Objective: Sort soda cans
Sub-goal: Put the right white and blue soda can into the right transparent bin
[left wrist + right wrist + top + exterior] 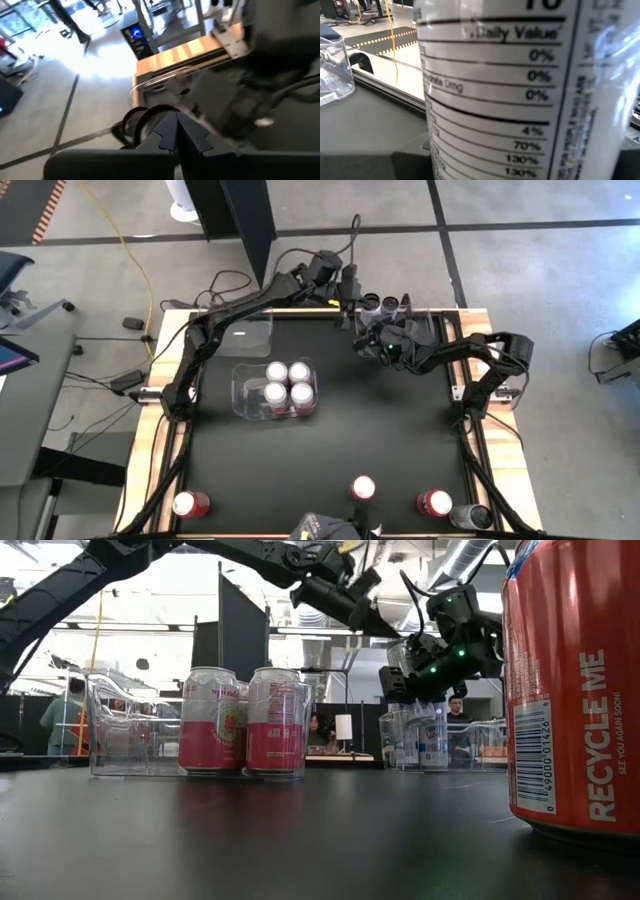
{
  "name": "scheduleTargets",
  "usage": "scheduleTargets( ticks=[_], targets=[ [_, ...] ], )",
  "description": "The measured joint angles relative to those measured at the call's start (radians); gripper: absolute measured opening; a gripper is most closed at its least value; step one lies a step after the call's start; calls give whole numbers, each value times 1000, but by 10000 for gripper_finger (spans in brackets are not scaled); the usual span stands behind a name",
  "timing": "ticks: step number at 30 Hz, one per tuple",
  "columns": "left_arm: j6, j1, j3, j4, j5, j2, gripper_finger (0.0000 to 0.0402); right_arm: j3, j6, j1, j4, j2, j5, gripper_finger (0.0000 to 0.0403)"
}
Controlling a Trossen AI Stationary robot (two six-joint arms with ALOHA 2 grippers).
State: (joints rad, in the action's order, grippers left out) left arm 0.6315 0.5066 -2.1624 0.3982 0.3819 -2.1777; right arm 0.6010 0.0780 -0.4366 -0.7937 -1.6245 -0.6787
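Four pink-and-white cans (288,383) sit in the middle bin (243,394), the left gripper (347,288) hovers at the far edge with fingers pressed together, and the right gripper (384,343) looks clamped on a white can (520,90) beside two others (379,303).

Floor: grey concrete (90,270), dark seams | Cable: yellow (138,265), on floor | Partition: dark panel (243,630) | Light: bright windows (160,590) behind

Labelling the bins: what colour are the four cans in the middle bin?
Pink and white cans, clearest in the low view.
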Motion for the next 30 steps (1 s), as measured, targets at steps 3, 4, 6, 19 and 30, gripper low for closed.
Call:
scheduleTargets(
  ticks=[3,4,6,19,30],
  targets=[
    [-3,1,1,2,-18,-22,0,0,4,0,5,0,-1,248],
    [-2,0,0,4,-24,-26,0,-2,2,0,9,-1,-1,249],
    [-5,0,0,5,-38,-30,0,-2,-4,1,9,-2,-1,251],
    [-6,3,-1,51,-41,-30,0,-2,-37,2,15,-2,18,254],
    [-24,-7,-1,62,-47,-30,0,-2,-34,2,14,-2,27,255]
  ],
)
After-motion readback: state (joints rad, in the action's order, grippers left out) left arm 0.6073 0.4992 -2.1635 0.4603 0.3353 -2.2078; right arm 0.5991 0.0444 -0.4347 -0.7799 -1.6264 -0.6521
